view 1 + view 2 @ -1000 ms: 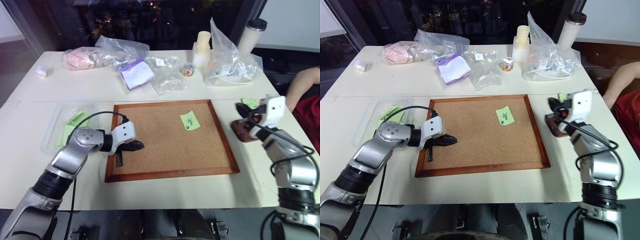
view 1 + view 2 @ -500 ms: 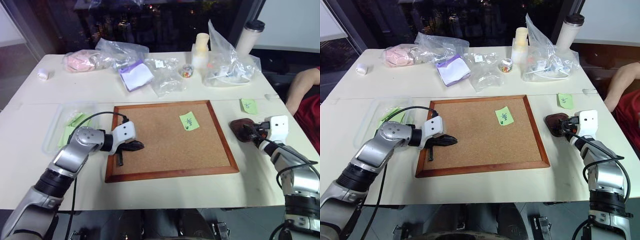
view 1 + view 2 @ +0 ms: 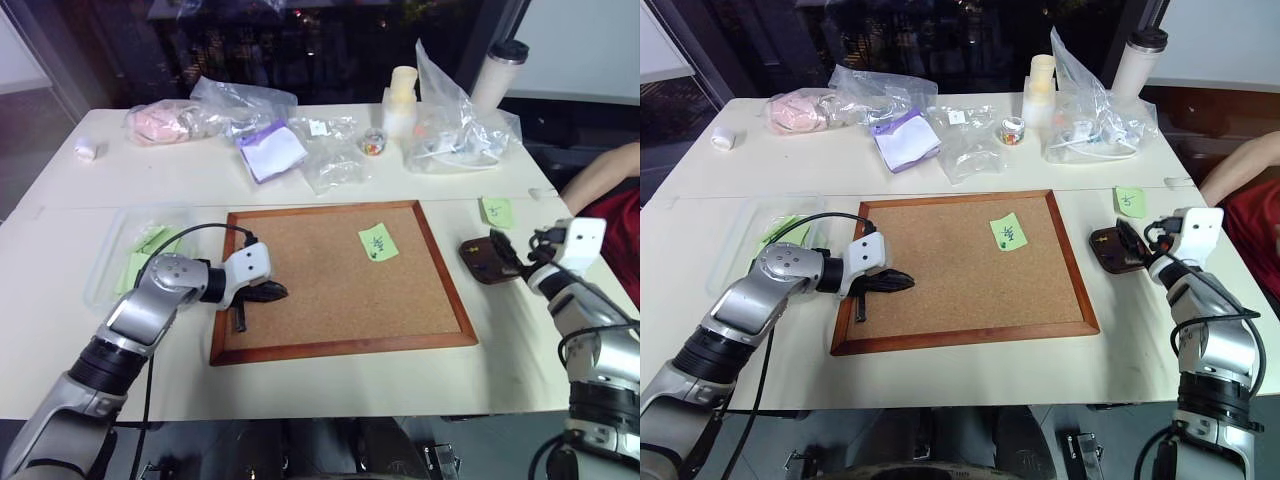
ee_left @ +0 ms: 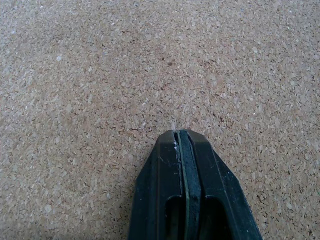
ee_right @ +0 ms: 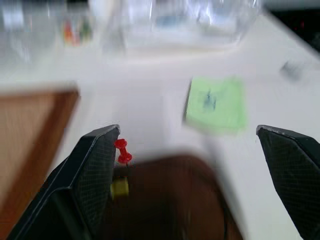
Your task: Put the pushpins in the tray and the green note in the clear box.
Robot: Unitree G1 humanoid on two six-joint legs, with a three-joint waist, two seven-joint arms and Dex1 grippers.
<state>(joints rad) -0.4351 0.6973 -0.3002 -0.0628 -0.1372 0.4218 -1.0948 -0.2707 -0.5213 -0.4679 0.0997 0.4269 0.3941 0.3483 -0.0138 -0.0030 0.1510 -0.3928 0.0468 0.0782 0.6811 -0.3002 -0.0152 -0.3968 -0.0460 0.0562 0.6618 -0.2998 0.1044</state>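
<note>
The green note point(image 3: 378, 242) sits on the corkboard's point(image 3: 330, 300) right half. My left gripper point(image 3: 272, 292) is shut and empty, its tips low over the cork near the board's left edge. The dark brown tray point(image 3: 476, 256) lies on the table right of the board. My right gripper point(image 3: 502, 250) is open just beyond the tray's right side, pointing across it. In the right wrist view a red pushpin point(image 5: 121, 151) and a yellow pushpin point(image 5: 119, 188) show at the tray's point(image 5: 175, 200) edge beside one finger point(image 5: 92, 175). The clear box point(image 3: 108, 272) stands left of the board with green notes inside.
A second green note point(image 3: 497, 211) lies on the table behind the tray. Clear plastic bags point(image 3: 330, 150), a white bottle point(image 3: 405, 95), a tumbler point(image 3: 497, 70) and a small jar point(image 3: 375, 141) crowd the table's back. A person's arm point(image 3: 605, 180) reaches in at the right edge.
My right gripper has gone from shut to open, dropped from above the tray and drawn off to its right. The left arm has stayed still.
</note>
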